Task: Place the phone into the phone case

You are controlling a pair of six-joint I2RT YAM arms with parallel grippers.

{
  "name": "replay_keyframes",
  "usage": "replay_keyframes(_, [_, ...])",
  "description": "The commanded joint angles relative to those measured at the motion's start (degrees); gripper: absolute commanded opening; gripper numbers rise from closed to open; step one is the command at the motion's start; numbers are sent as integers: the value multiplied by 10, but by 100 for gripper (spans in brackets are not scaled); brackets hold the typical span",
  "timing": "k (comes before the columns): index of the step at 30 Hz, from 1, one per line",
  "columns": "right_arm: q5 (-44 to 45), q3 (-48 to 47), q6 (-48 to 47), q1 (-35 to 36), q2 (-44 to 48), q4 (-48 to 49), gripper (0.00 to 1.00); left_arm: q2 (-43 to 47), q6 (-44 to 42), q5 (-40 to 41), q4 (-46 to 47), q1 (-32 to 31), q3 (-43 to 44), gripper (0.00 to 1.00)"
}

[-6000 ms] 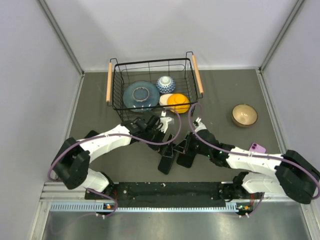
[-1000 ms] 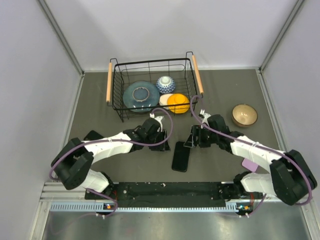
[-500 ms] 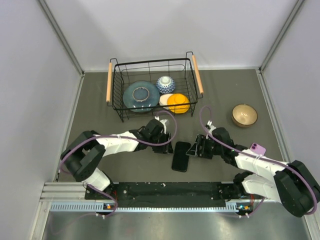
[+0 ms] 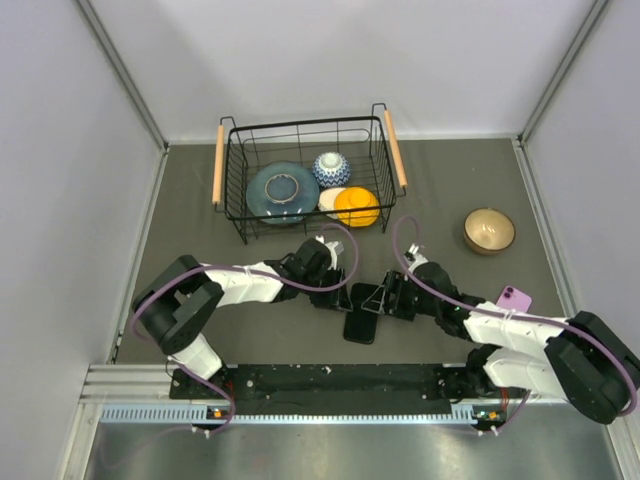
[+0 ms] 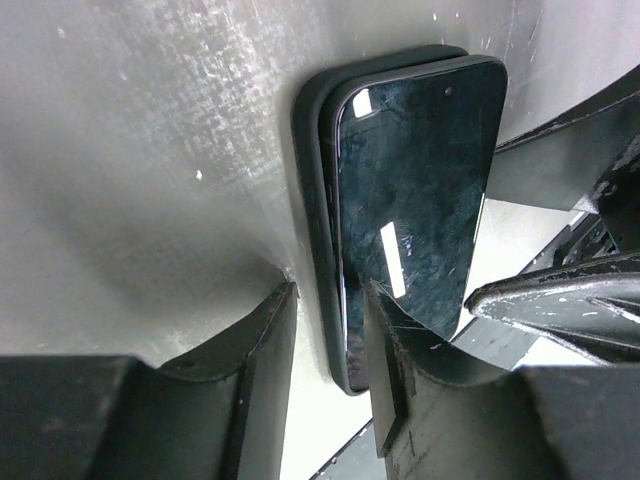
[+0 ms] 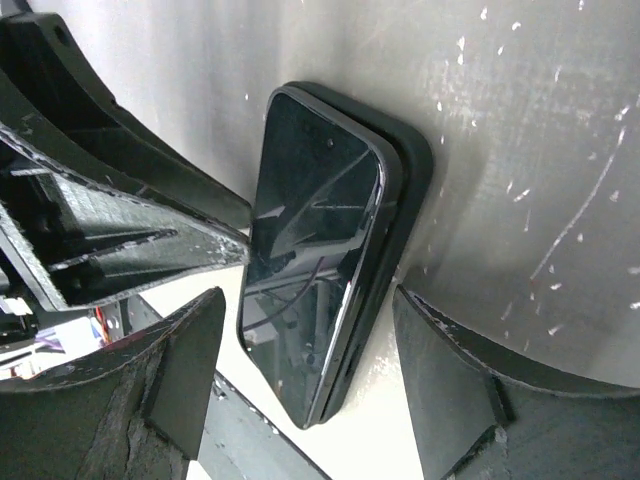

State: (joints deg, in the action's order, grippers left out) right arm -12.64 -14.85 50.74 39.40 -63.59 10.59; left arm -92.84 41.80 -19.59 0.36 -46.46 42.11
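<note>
The phone (image 4: 361, 313) lies on the phone case (image 5: 310, 200) at 6 o'clock from the basket (image 4: 300, 124) (offset, one rim showing). It looks stiff, glossy and probably slippery, so press near its long edges. The left gripper (image 4: 334, 292) is narrowly parted and the right gripper (image 4: 388, 300) spread astride; neither grasps anything.

Top cam: high above near edge, whole counter (image 4: 450, 180) in frame. Wrist cams: very close, low, facing each other across phone (image 5: 415, 200); all three share it.
</note>
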Motion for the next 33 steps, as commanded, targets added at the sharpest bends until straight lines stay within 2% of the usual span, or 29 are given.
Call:
replay_keyframes(1, [11, -8, 23, 9, -20, 52, 68, -13, 3, -12, 18, -2, 3, 37])
replay_keyframes(5, [-22, 30, 44, 9, -15, 167, 70, -8, 8, -18, 26, -2, -9, 28])
replay_keyframes(10, [-46, 94, 97, 7, -9, 342, 70, 1, 18, -28, 43, -3, -31, 23])
replay_keyframes(14, [-68, 104, 101, 0, -7, 398, 70, 12, 28, -37, 60, -2, -47, 17])
replay_keyframes(19, [-97, 103, 100, -7, -5, 423, 66, 19, 28, -42, 62, -2, -51, 13])
replay_keyframes(27, [-71, 89, 44, -8, -9, 320, 56, 27, 22, -31, 49, -2, -52, 16])
replay_keyframes(30, [-82, 91, 42, -7, -24, 340, 50, 26, 21, -30, 49, -3, -52, 18])
replay_keyframes(33, [-89, 91, 44, -8, -37, 354, 41, 22, 22, -31, 49, -2, -50, 19])
